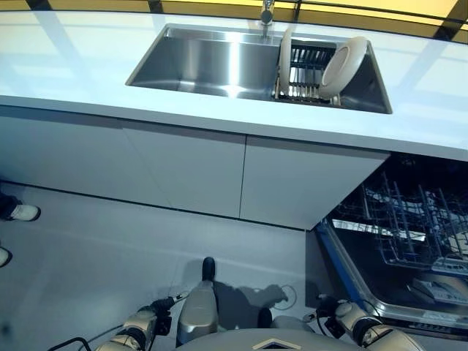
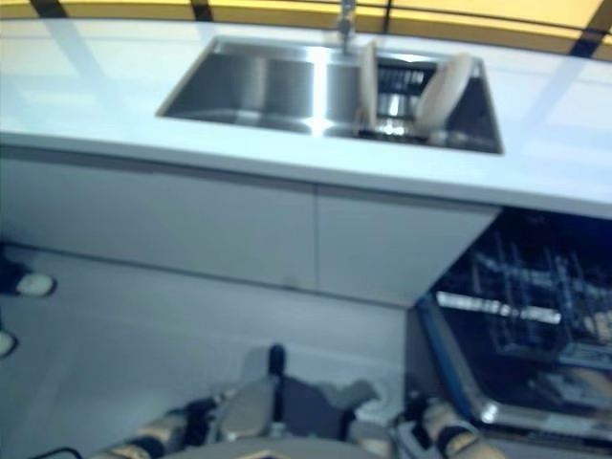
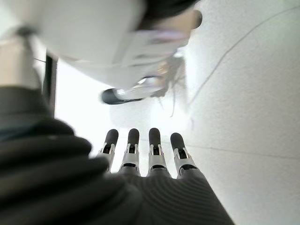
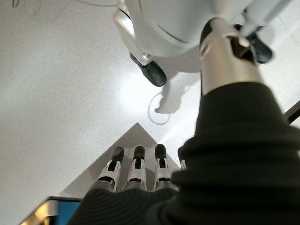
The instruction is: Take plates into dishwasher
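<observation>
Nothing is being carried yet, so the task is sitting at its very start, as I judge it. 2 plates are standing on edge in a dark rack (image 1: 303,73) inside the right end of the sink (image 1: 212,62): 1 plate (image 1: 285,60) is showing nearly edge-on at the rack's left side, and the other plate (image 1: 342,66) is leaning at the rack's right side with its face turned towards the camera. The sink is lying in a pale counter (image 1: 88,73), with a tap (image 1: 268,13) at its far rim. Below the counter and to the right, the dishwasher (image 1: 409,241) is standing open, its wire basket (image 1: 417,219) pulled out and apparently free to take plates, though some pale shapes at its near right corner are too unclear to name. Both arms are hanging low at the bottom of the head views, well apart from the sink. The left hand (image 3: 140,152) is pointing down at the floor with its fingers straight, side by side and holding nothing; the right hand (image 4: 136,164) is doing the same. A person's shoe (image 1: 22,212) is showing at the far left. The next move is calling for 1 hand to be raised over the counter edge and into the sink, most likely the right, since the rack and the dishwasher both lie on that side; the nearer leaning plate is looking like the easier rim to pinch.
</observation>
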